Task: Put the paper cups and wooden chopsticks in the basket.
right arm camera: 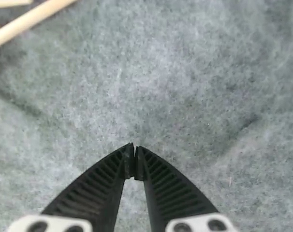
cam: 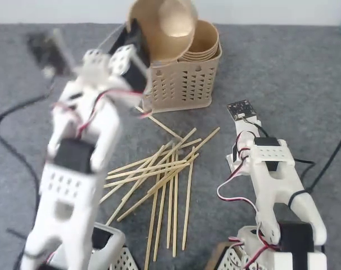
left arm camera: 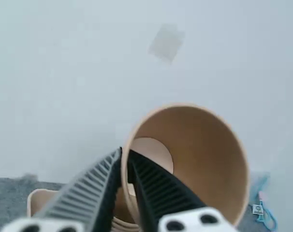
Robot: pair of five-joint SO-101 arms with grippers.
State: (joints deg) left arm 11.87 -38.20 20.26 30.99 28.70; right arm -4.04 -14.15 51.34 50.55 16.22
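The left arm (cam: 75, 169) stands to the left of the basket (cam: 184, 84) and reaches up over its left rim. The left gripper (left arm camera: 124, 153) is clamped on the rim of a paper cup (left arm camera: 199, 154), with one finger inside the wall and one outside. In the high view this held cup (cam: 165, 25) hangs tipped on its side above the basket's left half, its mouth turned toward the camera. The gripper (cam: 135, 42) grips it at the edge farthest from the stack.

The basket is a tan slotted tub at the far side of the grey carpet (cam: 305, 73). Inside its right half sits a stack of paper cups (cam: 204, 42), nested upright with their rims just above the basket's top edge. The held cup overlaps the stack's left side in the high view; whether they touch I cannot tell.

In front of the basket the wooden chopsticks (cam: 159, 180) lie loose on the carpet, crossed over one another in a fanned heap. One stick (cam: 159, 125) lies apart from the heap, just below the basket's front left corner.

The right arm (cam: 272, 169) stands in front of the basket and to its right, beyond the heap, with its wrist pointing down at the carpet. The right gripper (right arm camera: 135, 147) has its fingers pressed together on nothing, just over bare carpet, and a few chopstick ends (right arm camera: 35, 14) lie nearby.
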